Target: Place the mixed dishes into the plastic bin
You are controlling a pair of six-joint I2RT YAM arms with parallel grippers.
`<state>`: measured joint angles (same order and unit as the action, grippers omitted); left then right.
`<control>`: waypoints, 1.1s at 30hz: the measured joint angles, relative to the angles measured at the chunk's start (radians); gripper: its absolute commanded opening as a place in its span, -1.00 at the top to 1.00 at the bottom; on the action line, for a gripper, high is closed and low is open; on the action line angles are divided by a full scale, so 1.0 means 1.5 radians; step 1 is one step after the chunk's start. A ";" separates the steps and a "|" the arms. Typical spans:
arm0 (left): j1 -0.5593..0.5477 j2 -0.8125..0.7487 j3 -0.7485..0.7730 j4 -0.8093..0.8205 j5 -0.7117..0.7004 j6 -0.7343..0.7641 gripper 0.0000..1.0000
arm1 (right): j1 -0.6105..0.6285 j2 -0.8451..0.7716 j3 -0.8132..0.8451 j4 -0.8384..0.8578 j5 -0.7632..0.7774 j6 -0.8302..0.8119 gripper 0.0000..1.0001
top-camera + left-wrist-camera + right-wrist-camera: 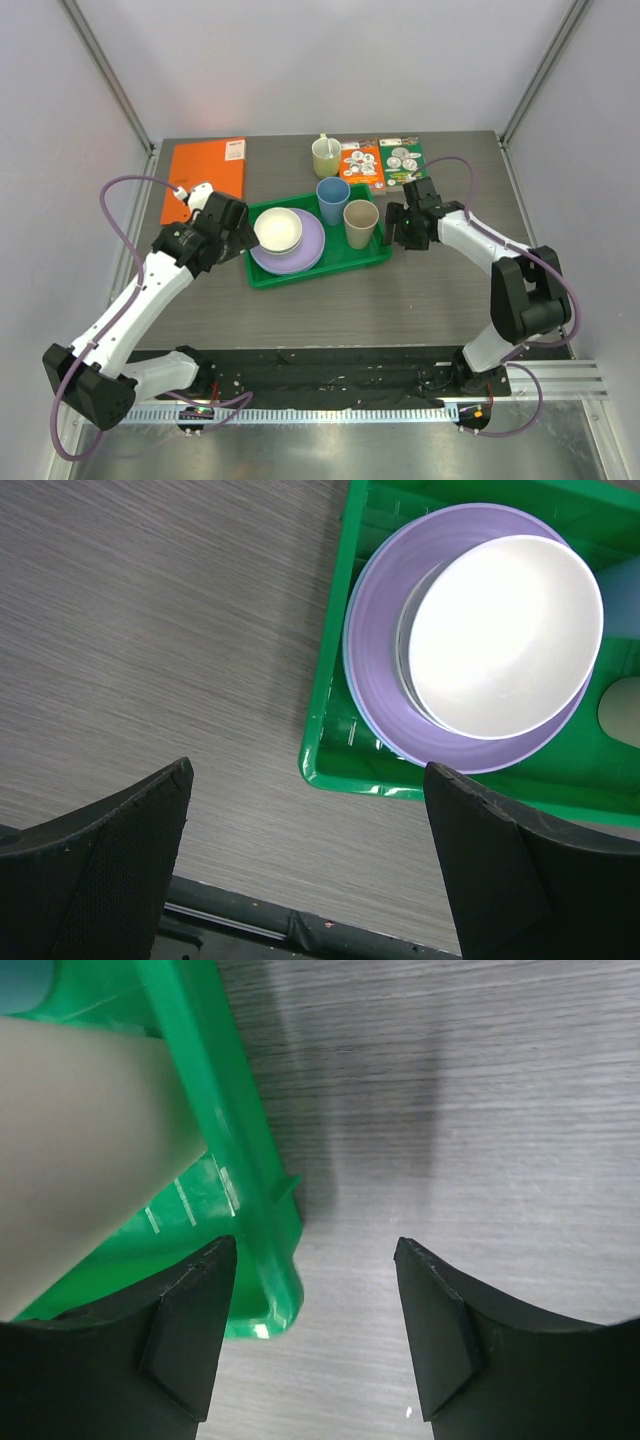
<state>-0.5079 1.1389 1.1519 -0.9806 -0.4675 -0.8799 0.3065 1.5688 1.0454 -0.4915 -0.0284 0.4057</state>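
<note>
Both are empty, left gripper (244, 228) hovering spread-fingered at nine o'clock of the green bin (330, 271), right gripper (392, 228) closing on the rim at three (dishes (300, 255) seemingly all in).

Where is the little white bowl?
In the top view, the small cream bowl sits on the lilac plate in the left part of the green bin, just left of the blue cup.
</note>
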 measured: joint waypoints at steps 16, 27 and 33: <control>0.000 0.003 -0.018 0.002 0.000 0.000 -0.91 | 0.009 0.054 -0.021 0.082 -0.046 0.010 0.96; 0.000 0.003 -0.030 0.002 0.000 -0.002 -0.91 | 0.017 -0.088 -0.160 0.066 -0.006 0.082 0.98; 0.000 0.001 -0.030 0.002 -0.003 -0.002 -0.92 | 0.022 -0.098 -0.166 0.061 -0.006 0.083 0.98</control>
<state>-0.5079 1.1408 1.1072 -0.9779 -0.4713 -0.8822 0.3393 1.4223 0.7963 -0.4004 -0.0368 0.5304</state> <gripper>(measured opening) 0.955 0.190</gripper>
